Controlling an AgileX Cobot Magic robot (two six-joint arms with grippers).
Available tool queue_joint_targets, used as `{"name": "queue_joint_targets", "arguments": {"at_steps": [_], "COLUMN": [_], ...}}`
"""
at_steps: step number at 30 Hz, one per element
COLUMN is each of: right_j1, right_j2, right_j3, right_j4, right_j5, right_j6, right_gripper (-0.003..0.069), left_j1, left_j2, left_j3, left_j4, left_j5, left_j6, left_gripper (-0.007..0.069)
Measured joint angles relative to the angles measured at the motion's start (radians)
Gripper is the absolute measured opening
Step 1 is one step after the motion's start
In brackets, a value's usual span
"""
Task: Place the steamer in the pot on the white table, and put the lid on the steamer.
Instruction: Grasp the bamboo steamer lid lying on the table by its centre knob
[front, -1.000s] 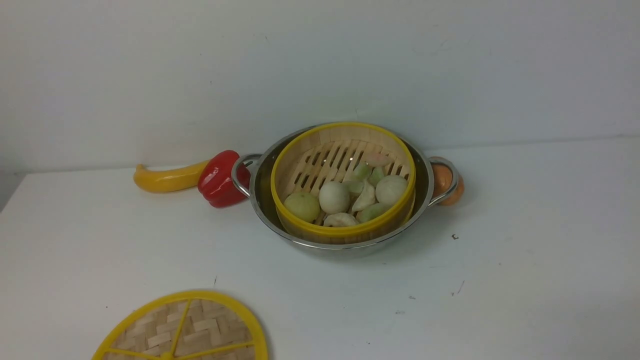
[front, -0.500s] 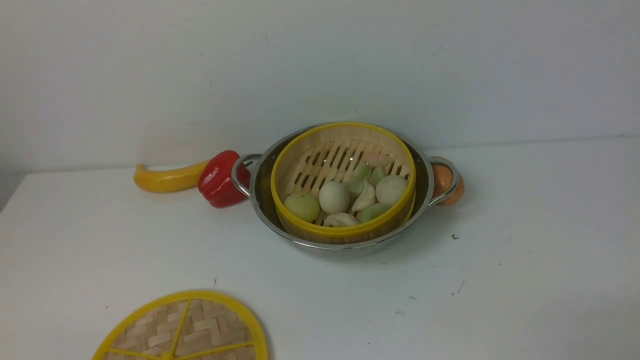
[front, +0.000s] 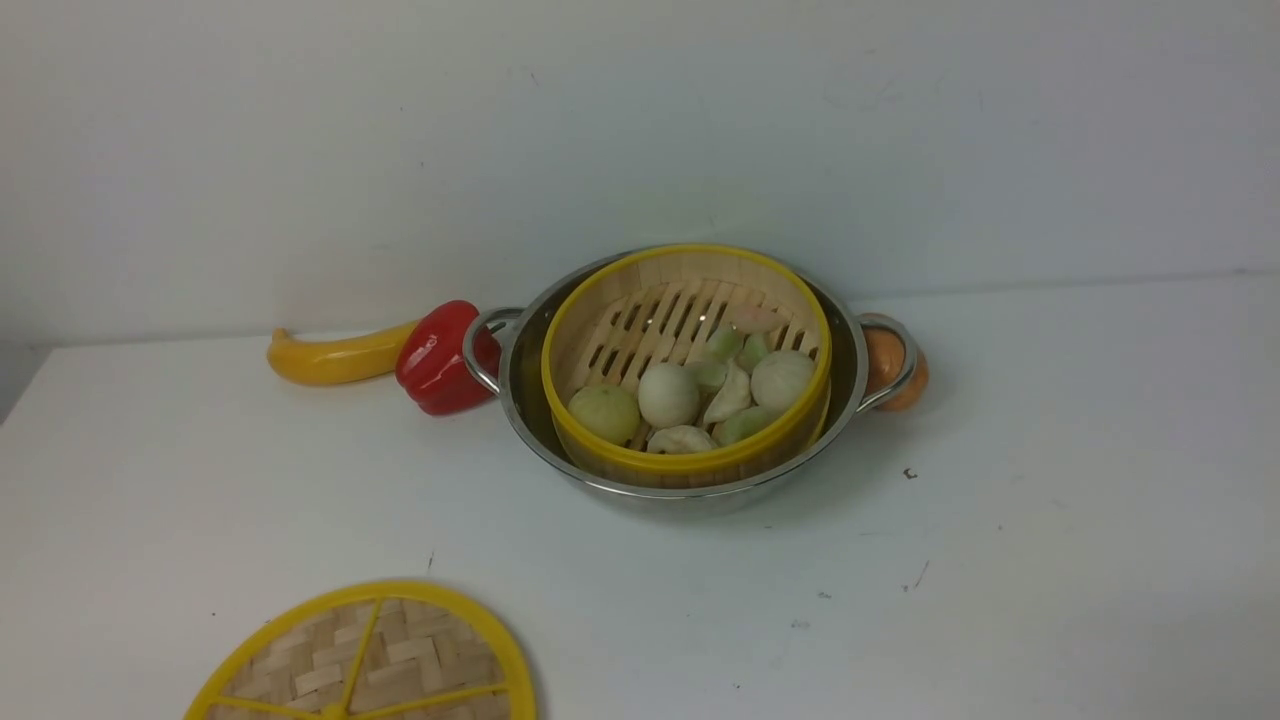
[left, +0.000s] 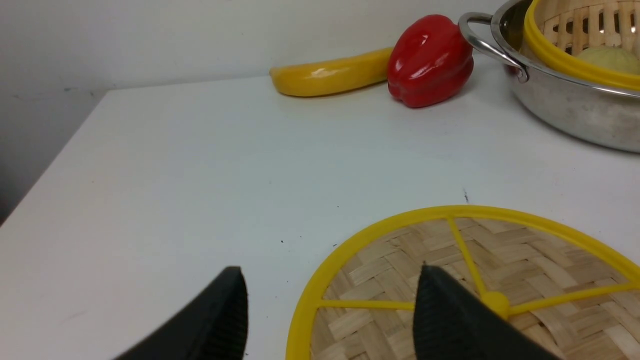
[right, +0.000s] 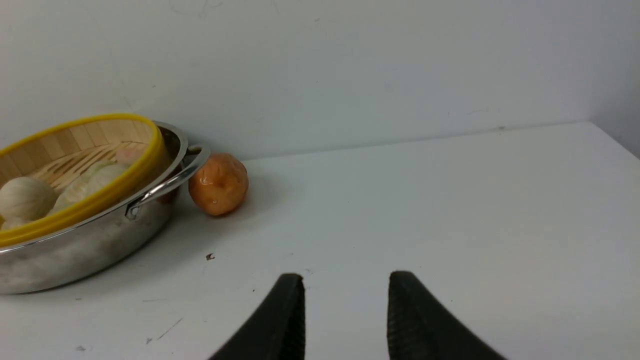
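Where the steamer sat: the steamer rested inside the pot, ringed by the pot's shiny wall, its yellow rim rising just above the steel rim.
Steamer contents: pale round buns and greenish dumplings lay on the slatted floor, crowded toward the pot's near side.
Pot: it stood on the worktop with one loop handle out to each side.
Lid: the lid lay flat on the worktop, well apart from the pot, nearer the robot and to the pot's left. It was not on the steamer, and the front view's lower edge cut it off.
Left fingers: the left fingers were spread wide and gripped nothing. They hung at the lid, near and to the left of the pot, one finger showing over the woven face beside the hub, the other over bare worktop outside the yellow rim. Whether either touched the lid could not be told.
Right fingers: the right fingers stood apart with a clear gap, empty, above bare worktop to the pot's right and nearer the robot.
Red pepper: the red pepper sat just beside the pot's left handle.
Yellow fruit: the curved yellow fruit lay farther left of the pot, its end against the pepper.
Orange ball: the orange ball sat just beside the pot's right handle.
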Motion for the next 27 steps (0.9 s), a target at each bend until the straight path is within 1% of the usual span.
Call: {"name": "queue_joint_targets", "arguments": {"at_steps": [11,13,15,17,18,19,22,24,27], "right_j1": [0.0,0.0,0.0,0.0,0.0,0.0,0.0,0.0,0.0], "right_j2": [0.0,0.0,0.0,0.0,0.0,0.0,0.0,0.0,0.0], "right_j3": [0.0,0.0,0.0,0.0,0.0,0.0,0.0,0.0,0.0], "right_j4": [0.0,0.0,0.0,0.0,0.0,0.0,0.0,0.0,0.0], "right_j5": [0.0,0.0,0.0,0.0,0.0,0.0,0.0,0.0,0.0], "right_j6": [0.004,0.004,0.005,0.006,0.006,0.006,0.008,0.008,0.008], "right_gripper": [0.0249,0.0249,0.0249,0.0249,0.0249,0.0249,0.0249,0.0249,0.0249], "left_j1": [0.0,0.0,0.0,0.0,0.0,0.0,0.0,0.0,0.0], "left_j2": [0.0,0.0,0.0,0.0,0.0,0.0,-0.001,-0.001,-0.001], "left_j3": [0.0,0.0,0.0,0.0,0.0,0.0,0.0,0.0,0.0], "left_j4": [-0.001,-0.022,-0.133,-0.272,-0.313,-0.387,-0.506,-0.551,-0.574], "left_j5": [0.0,-0.004,-0.032,-0.062,-0.07,-0.083,-0.13,-0.162,-0.18], "left_j6": [-0.001,-0.016,-0.082,-0.167,-0.187,-0.218,-0.25,-0.258,-0.26], "left_gripper": [0.0416,0.0416,0.0416,0.0416,0.0416,0.0416,0.0416,0.0416,0.0416]}}
